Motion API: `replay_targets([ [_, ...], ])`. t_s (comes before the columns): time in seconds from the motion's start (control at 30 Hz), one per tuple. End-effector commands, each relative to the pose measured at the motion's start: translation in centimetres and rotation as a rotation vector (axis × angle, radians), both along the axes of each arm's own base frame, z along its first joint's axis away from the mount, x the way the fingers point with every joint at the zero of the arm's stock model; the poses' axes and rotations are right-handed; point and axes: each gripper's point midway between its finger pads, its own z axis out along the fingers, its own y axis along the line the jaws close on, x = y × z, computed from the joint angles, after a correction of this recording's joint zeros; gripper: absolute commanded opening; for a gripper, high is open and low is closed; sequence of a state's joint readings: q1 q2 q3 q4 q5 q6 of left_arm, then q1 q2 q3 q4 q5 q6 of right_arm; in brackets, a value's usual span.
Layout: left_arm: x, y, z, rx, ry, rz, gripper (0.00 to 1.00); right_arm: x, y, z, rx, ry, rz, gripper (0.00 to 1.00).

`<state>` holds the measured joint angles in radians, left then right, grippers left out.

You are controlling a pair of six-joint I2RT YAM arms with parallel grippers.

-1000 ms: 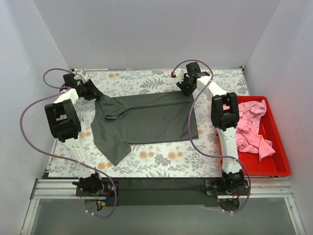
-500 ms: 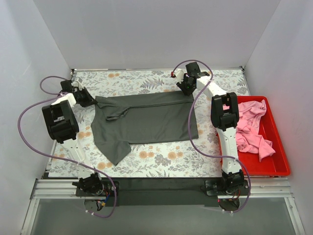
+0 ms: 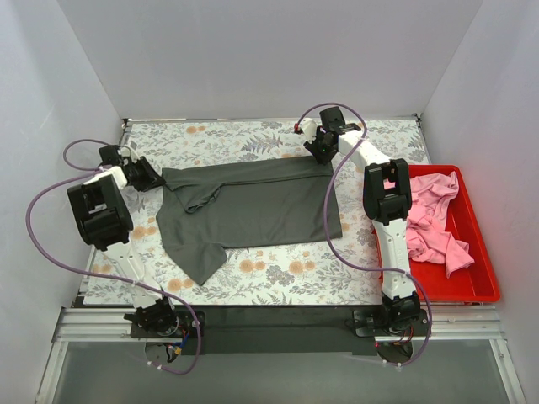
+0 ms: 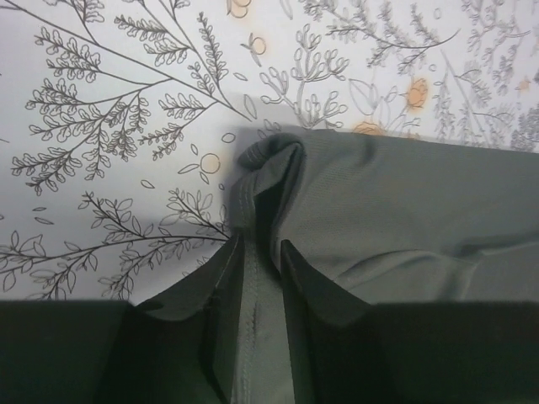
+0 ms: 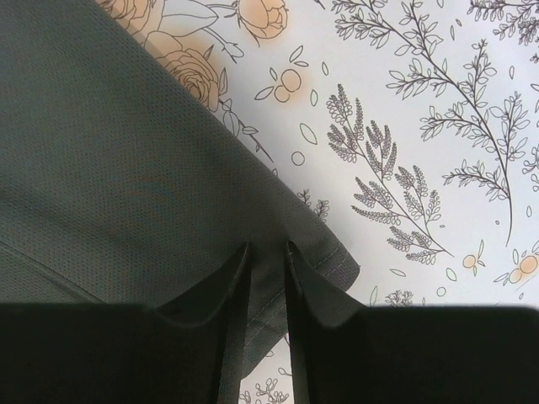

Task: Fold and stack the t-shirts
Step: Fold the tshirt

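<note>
white-and-black arms (image 3: 392, 244), looping purple cables (image 3: 326, 215)

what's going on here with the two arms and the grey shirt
Both arms are at the dark grey t-shirt, which lies spread on the floral table cloth. The left claw is open at its far left corner, the right claw open at its far right corner. The pink t-shirts lie bunched in the red tray.

Plain white walls (image 3: 253, 50) at 9, 12 and 3 o'clock; floral table cloth (image 3: 278, 282) centre, red tray (image 3: 482, 290) at 3, metal rail (image 3: 278, 322) at 6.
</note>
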<state>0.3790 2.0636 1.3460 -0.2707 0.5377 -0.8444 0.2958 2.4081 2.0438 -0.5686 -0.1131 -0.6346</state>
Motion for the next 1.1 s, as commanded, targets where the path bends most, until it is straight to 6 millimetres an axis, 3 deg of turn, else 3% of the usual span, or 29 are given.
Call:
replay_targets([
  [0.0,1.6,0.6,8.3,0.077,-0.215,-0.044,0.24,-0.3,0.9,3.5,0.059,-0.038,0.023,0.29],
  [0.07,2.0,0.5,10.6,0.110,-0.275,-0.069,0.27,-0.5,1.6,4.9,0.101,-0.048,0.035,0.29],
  [0.17,2.8,-0.5,12.3,0.139,-0.320,-0.112,0.27,-0.5,2.0,7.1,0.136,-0.076,0.034,0.29],
  [0.3,3.5,-2.7,11.3,0.152,-0.302,-0.154,0.24,-0.8,2.5,8.4,0.164,-0.087,0.039,0.29],
  [0.47,4.4,-3.4,8.1,0.129,-0.225,-0.132,0.22,-0.7,3.1,6.6,0.147,-0.062,0.040,0.26],
  [0.6,5.2,-2.3,6.5,0.166,-0.173,-0.064,0.18,-0.2,3.2,4.3,0.124,-0.037,0.028,0.25],
  [0.67,5.2,-1.4,4.7,0.193,-0.117,-0.030,0.16,0.0,2.9,3.4,0.098,-0.033,0.012,0.25],
  [0.9,4.3,0.2,-0.6,0.241,0.066,0.002,0.13,0.0,0.7,-0.8,-0.030,-0.001,-0.055,0.24],
  [1.0,5.0,0.5,-1.8,0.242,0.085,0.005,0.12,0.4,0.1,-1.6,-0.065,-0.010,-0.070,0.24],
  [1.07,6.3,1.0,-1.3,0.249,0.065,0.022,0.12,1.0,-0.8,-2.4,-0.112,-0.022,-0.099,0.24],
])
